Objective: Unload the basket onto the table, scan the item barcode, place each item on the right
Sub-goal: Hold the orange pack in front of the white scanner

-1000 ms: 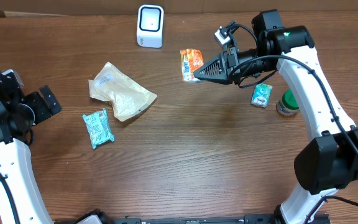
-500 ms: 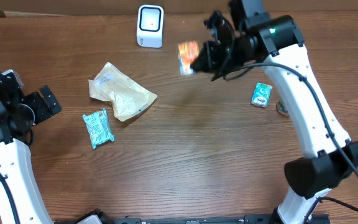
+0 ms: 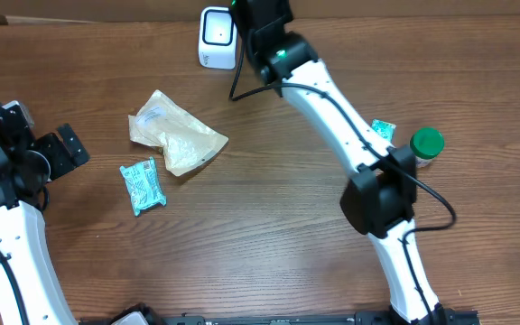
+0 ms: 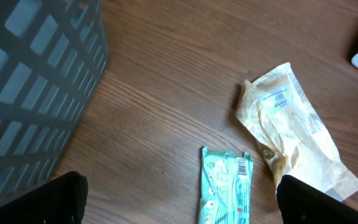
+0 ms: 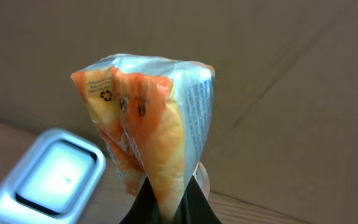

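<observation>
Surface: brown wood-grain table (image 3: 278, 235), with a cardboard wall (image 5: 291, 74) at its far edge.
Right gripper (image 5: 166, 206): fingers pressed together, pinching the lower end of the orange packet (image 5: 148, 124).
Orange packet, axis: stands on end in the right wrist view, its long axis running straight out from the fingertips and its free end pointing away from them.
Orange packet, faces: creased lengthwise, so that an orange face is at the left and a silvery face with fine print at the right.
Orange packet, place: held in the air at the far side of the table, just beside the scanner (image 5: 48, 174); it is past the top edge of the overhead view.
Scanner: one, white, its pale window facing the wrist camera.
Left gripper (image 4: 179, 202): jaws spread wide, holding nothing, at the table's left side.
Teal packets: two; the near teal packet (image 3: 143, 186) lies flat with its barcode showing, and the far teal packet (image 3: 384, 129) is partly under the right arm.
Tan pouch (image 3: 174, 133): one, crumpled, just beyond the near teal packet.
Green-capped bottle (image 3: 426, 144): one, upright, beside the far teal packet.
Basket (image 4: 36, 74): one, grey lattice; I cannot tell its contents.
</observation>
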`<state>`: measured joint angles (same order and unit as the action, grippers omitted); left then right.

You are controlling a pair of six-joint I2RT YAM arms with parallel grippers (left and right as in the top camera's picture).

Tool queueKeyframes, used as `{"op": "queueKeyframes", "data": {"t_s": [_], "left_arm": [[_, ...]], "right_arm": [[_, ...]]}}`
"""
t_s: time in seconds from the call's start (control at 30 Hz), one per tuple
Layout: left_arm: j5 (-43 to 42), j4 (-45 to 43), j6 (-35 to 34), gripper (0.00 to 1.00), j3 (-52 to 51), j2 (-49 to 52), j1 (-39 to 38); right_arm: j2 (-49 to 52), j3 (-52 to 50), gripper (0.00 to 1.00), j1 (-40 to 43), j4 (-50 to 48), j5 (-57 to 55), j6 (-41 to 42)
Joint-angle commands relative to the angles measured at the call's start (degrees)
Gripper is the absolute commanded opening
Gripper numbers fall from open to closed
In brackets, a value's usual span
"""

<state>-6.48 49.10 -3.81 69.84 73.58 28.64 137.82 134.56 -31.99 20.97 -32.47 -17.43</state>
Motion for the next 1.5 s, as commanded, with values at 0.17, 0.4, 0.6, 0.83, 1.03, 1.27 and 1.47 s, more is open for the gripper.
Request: {"op": "queueKeyframes", "data": {"t_s": [0.17, 0.4, 0.6, 0.83, 1.03, 1.27, 1.47], "left_arm": [[-0.5, -0.1, 1.5, 1.00, 0.7, -0.1, 0.2], [-0.5, -0.1, 1.5, 1.00, 0.7, -0.1, 0.2], [-0.5, 0.0, 1.5, 1.00, 0.7, -0.1, 0.2], [-0.5, 0.0, 1.5, 1.00, 0.7, -0.1, 0.2], [-0.5, 0.0, 1.5, 1.00, 0.7, -0.1, 0.2], [-0.5, 0.0, 1.5, 1.00, 0.7, -0.1, 0.2], [-0.5, 0.0, 1.5, 1.00, 0.7, -0.1, 0.2]], "right_arm": [[11.2, 0.8, 0.04, -0.3, -16.6, 4.4, -33.8], [16.2, 0.4, 0.04, -0.4, -16.2, 6.7, -35.2], [16.5, 0.4, 0.04, -0.4, -16.2, 7.3, -35.8], [16.5, 0.4, 0.04, -0.9, -16.4, 7.1, -41.6], [16.5, 0.4, 0.04, -1.7, -17.7, 6.6, -44.7], [16.4, 0.4, 0.04, -2.9, -19.4, 4.4, -46.5], [13.0, 0.4, 0.04, -3.3, -19.5, -1.5, -41.8]]}}
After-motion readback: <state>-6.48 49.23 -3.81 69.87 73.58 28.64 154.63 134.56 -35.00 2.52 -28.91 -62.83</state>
